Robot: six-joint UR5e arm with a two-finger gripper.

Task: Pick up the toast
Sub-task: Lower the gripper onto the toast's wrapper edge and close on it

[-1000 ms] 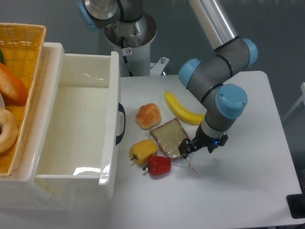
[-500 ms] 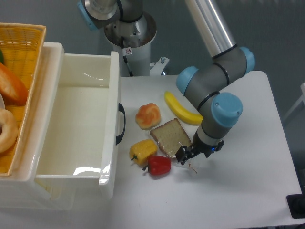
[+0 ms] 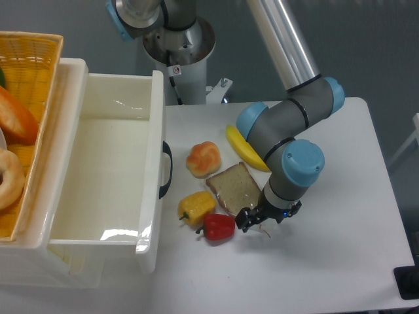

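Observation:
The toast (image 3: 234, 188) is a flat brown slice in clear crinkly wrap, lying on the white table (image 3: 340, 255) between a yellow pepper and the arm. My gripper (image 3: 250, 220) is low at the toast's near right corner, over the wrap's edge. Its dark fingers (image 3: 243, 219) point down and stand wide open, so they do not hold the wrap. The slice rests flat on the table.
A red pepper (image 3: 218, 226) lies just left of the gripper, a yellow pepper (image 3: 196, 206) beside it. A round bun (image 3: 203, 158) and a banana (image 3: 243, 150) lie behind the toast. A white bin (image 3: 105, 176) stands at left, with a wicker basket (image 3: 26, 78) beyond it.
The arm has swung left and toward the front, carrying the gripper from the toast's right edge down to its near right corner. The toast has stayed in place.

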